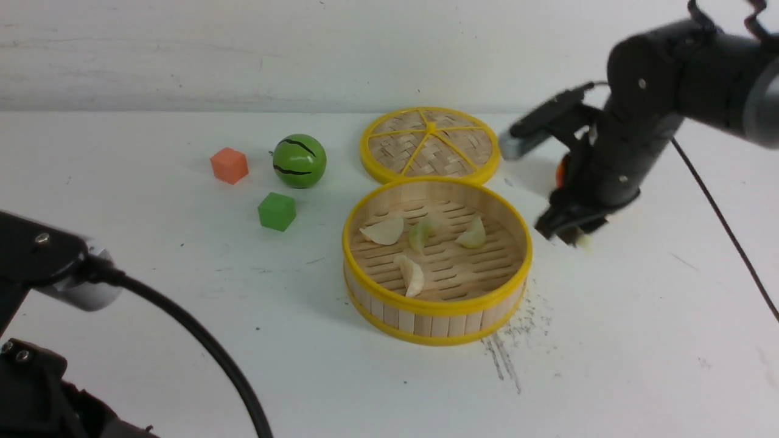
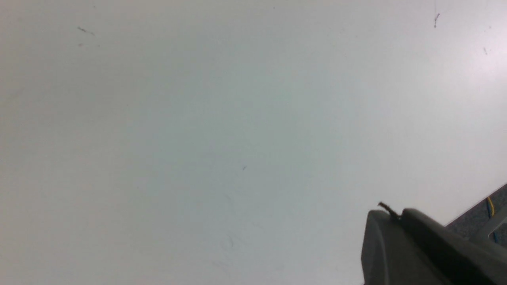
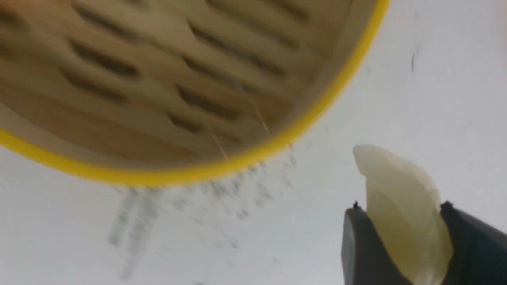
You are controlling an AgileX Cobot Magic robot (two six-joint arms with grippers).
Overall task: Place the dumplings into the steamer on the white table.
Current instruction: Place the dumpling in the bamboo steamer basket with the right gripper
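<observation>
Just off the right side of the round bamboo steamer with yellow rims (image 1: 438,307), over the scuffed white tabletop (image 1: 639,365), the right arm's dark fingers (image 3: 362,249) are clamped on a glossy pale cream crescent dumpling (image 3: 400,198), which sticks out past their tips. From the front it shows only as a pale bit under the arm, near the steamer's rim but outside it; whether it touches the tabletop I cannot tell.

Four more dumplings lie on the steamer's slatted floor: a cream back-left dumpling (image 1: 383,231), a greenish middle dumpling (image 1: 420,234) just beside it, a back-right dumpling (image 1: 473,234), and a front dumpling (image 1: 411,275) nearer the robot.

A flat woven lid with yellow spokes (image 1: 430,146) lies just behind the steamer. Well to the left sit a green striped ball (image 1: 299,160), an orange cube (image 1: 229,165) and a green cube (image 1: 277,211), each apart from the others.

The left arm's fingers (image 2: 392,245) are pressed together over bare tabletop.
</observation>
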